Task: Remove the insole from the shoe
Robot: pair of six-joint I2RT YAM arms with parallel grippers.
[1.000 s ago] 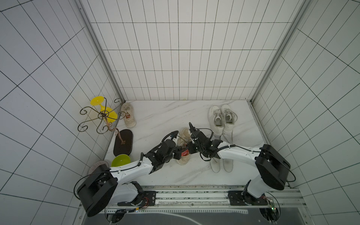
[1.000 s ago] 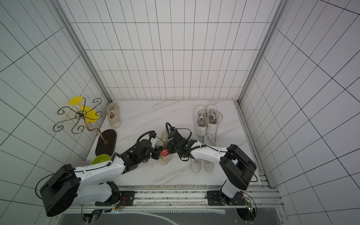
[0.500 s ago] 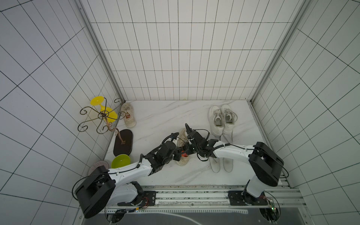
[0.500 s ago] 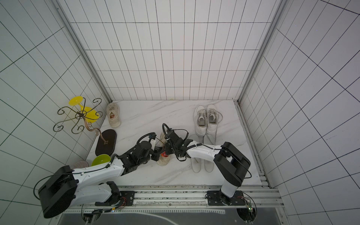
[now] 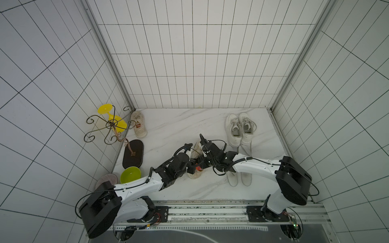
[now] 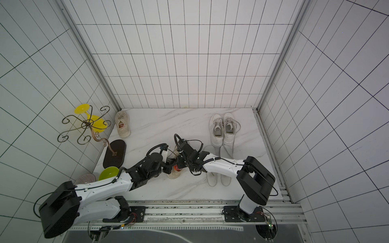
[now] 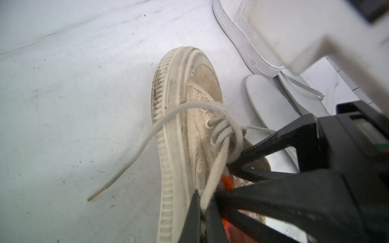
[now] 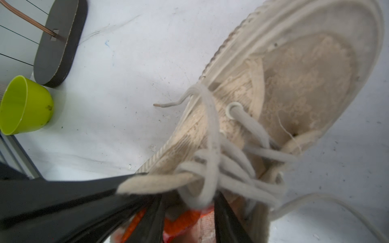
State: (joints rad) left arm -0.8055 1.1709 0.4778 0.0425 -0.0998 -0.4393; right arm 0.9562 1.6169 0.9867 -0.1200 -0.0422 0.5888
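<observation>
Nearest, at 6 o'clock, the rail (image 5: pixel 210 211) carries both arm bases along the worktop (image 5: pixel 179 128) edge. A bare strip of marble separates that edge from the beige shoe (image 5: pixel 194 175), which lies at the worktop's centre with its toe toward 12 o'clock.

At the shoe's 3 o'clock, two white insoles (image 5: pixel 232 179) lie just beside it, partly under the right arm (image 5: pixel 256 168). Toward 9 o'clock, a green bowl (image 5: pixel 130 175), a plate (image 5: pixel 106 179) and a dark oval base (image 5: pixel 133 156) crowd the side wall.

Beyond the shoe the marble runs open to the back wall. White sneakers (image 5: pixel 233 130) stand at 1 o'clock, and a second beige shoe (image 5: pixel 138 124) lies at 11 o'clock beside the wire stand (image 5: pixel 109 126).

Since a second ago the right wrist has slid a little toward 9 o'clock, further over the shoe. The shoe and the left arm (image 5: pixel 136 187) lie about where they were.

Both arms reach low and inward, and their wrists meet over the shoe's mouth. The left jaws are clenched on a beige strip of the shoe's upper by the laces (image 7: pixel 225 130). The right jaws stand parted and released, tips down in the mouth. The orange insole (image 8: pixel 181 223) is inside the shoe, showing between the right fingers (image 8: pixel 226 218).
</observation>
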